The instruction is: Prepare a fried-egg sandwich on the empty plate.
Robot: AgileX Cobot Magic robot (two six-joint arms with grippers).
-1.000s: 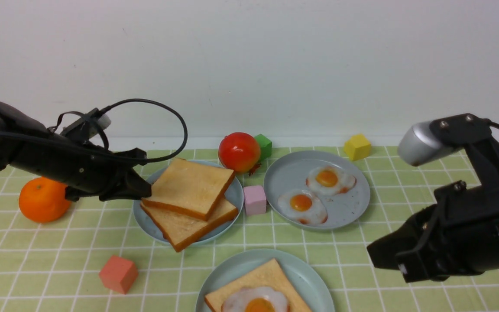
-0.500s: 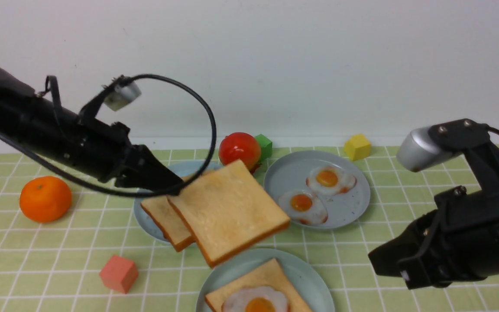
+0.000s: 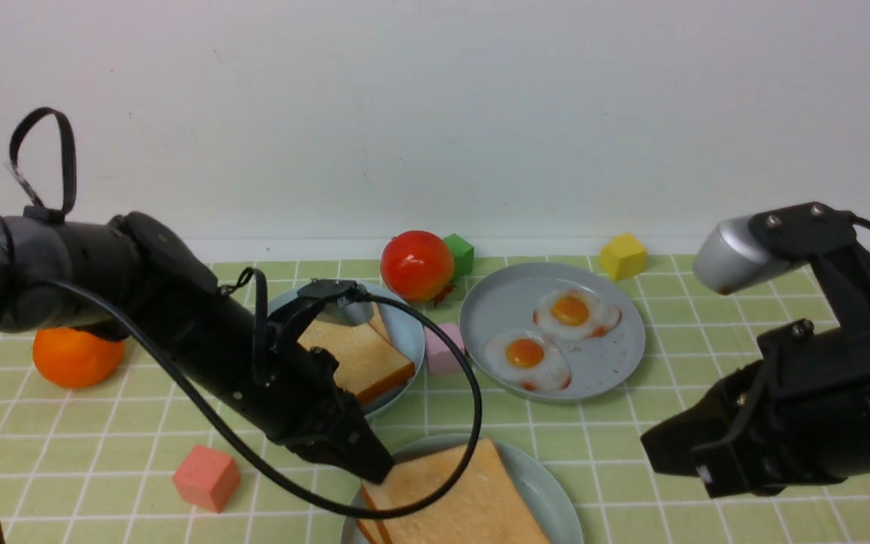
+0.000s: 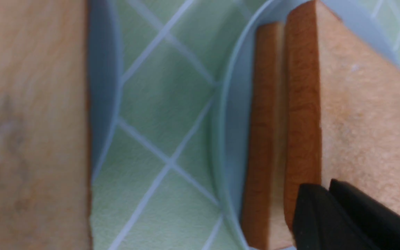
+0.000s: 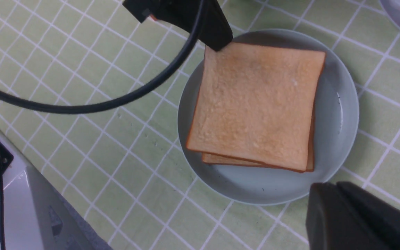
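- L end effector (image 3: 376, 474): clamped on corner of top toast (image 5: 255, 104); toast lies on lower slice (image 5: 221, 160), mint plate (image 5: 340, 114).
- R end effector (image 5: 335, 191): jaws together, empty, to plate's right.

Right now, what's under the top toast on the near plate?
A second toast slice, only its edges showing, lying on the plate. Anything between the slices is covered by the top toast.

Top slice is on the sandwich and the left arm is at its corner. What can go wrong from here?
1. The left gripper looks clamped on a corner of the top toast slice. Retreating before opening would likely drag it off the lower slice or the plate.
2. The left arm's cable loops low over the plate's edge and might snag the toast on the way out.
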